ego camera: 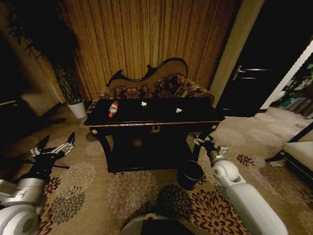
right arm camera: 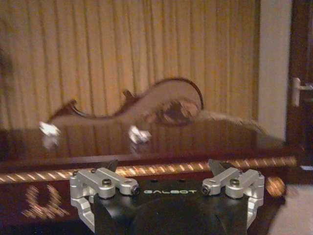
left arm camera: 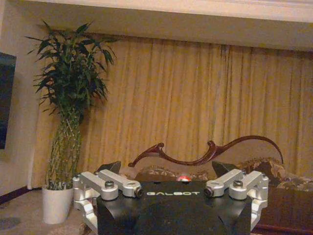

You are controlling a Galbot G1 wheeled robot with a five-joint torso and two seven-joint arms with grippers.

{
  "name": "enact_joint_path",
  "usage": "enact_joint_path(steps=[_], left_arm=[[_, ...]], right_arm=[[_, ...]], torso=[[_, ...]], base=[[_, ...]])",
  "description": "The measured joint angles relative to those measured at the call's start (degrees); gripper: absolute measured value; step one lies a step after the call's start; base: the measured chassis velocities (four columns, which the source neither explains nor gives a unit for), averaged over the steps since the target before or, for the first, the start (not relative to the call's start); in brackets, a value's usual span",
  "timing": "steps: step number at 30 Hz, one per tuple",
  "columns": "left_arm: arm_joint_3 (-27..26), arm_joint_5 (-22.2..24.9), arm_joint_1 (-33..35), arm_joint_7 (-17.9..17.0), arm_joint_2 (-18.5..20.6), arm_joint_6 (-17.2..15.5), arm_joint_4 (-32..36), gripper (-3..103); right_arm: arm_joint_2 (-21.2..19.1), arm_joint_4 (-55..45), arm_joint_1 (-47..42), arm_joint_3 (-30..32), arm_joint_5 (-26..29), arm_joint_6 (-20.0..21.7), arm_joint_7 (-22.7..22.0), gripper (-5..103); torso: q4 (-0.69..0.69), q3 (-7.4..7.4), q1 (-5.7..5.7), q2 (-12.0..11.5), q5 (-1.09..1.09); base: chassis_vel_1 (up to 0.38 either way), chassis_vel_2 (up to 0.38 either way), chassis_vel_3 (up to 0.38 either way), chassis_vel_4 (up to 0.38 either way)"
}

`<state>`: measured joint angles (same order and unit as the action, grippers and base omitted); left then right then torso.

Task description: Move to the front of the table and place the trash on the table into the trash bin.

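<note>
While the robot's parked facing the tabletop (ego camera: 195,116), nothing's binned yet: bottle (ego camera: 113,108) near the left edge, scraps (ego camera: 144,104) mid-top, bin (ego camera: 190,174) on the floor by the right front leg. Left gripper (ego camera: 55,145) and right gripper (ego camera: 204,142) both hang wide, empty.

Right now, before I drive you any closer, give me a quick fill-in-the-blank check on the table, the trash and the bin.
1. The bottle lying on the table has a ____ cap.
2. The trash bin stands on the ____, by the table's front right leg.
3. The white scraps on the tabletop number ____.
4. The left gripper and the right gripper both hold ____.

Missing words: red; carpet; two; nothing
</note>
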<state>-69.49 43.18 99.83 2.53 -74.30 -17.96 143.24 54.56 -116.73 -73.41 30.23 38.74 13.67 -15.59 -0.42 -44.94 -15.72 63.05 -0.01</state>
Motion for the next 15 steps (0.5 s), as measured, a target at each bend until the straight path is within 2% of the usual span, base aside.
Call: enact_joint_path(steps=[5,15], left_arm=[[-0.81,0.74,-0.11,-0.09,0.56,-0.06,0.0,100],[-3.31,3.51,0.56,-0.08,2.05,-0.07,0.0,100]], right_arm=[[0.19,-6.8,-2.93,1.12,0.17,0.23,-0.77,100],[-0.09,-9.8,-8.63,4.89,-1.33,-1.55,-0.7,100]], torso=[[0.0,0.0,0.0,0.0,0.01],[0.0,0.0,0.0,0.0,0.02]], base=[[0.0,0.0,0.0,0.0],[0.0,0.0,0.0,0.0]])
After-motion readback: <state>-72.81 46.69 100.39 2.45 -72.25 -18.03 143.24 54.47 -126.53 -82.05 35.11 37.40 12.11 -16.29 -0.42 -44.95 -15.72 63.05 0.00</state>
